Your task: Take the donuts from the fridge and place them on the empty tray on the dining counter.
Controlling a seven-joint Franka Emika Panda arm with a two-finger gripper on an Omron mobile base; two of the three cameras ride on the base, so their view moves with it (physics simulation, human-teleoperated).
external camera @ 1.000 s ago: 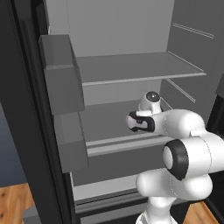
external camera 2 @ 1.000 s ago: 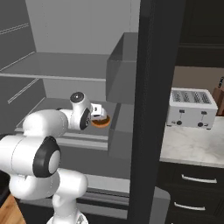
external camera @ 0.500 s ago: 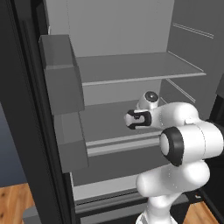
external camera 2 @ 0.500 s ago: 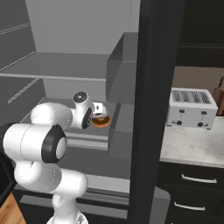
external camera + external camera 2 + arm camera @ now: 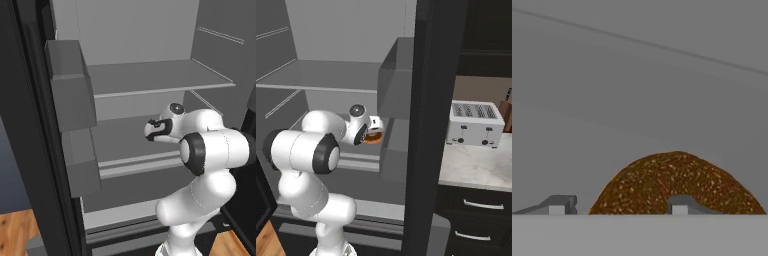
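The glazed donut [image 5: 677, 184] lay on the fridge [image 5: 150, 80] shelf with the gripper [image 5: 618, 205] part-open astride one side of its ring, no grip showing, and it looked light, soft and crumbly, best pinched gently across that band

We find no readable text, labels, brand names, numbers or signs in any of the views. The fridge [image 5: 150, 75] interior and shelves are plain grey, with nothing printed on them. The toaster [image 5: 476, 122] on the counter shows small dark knobs, but no lettering we can make out. The orange-brown donut [image 5: 674, 185] carries no wrapper or label.
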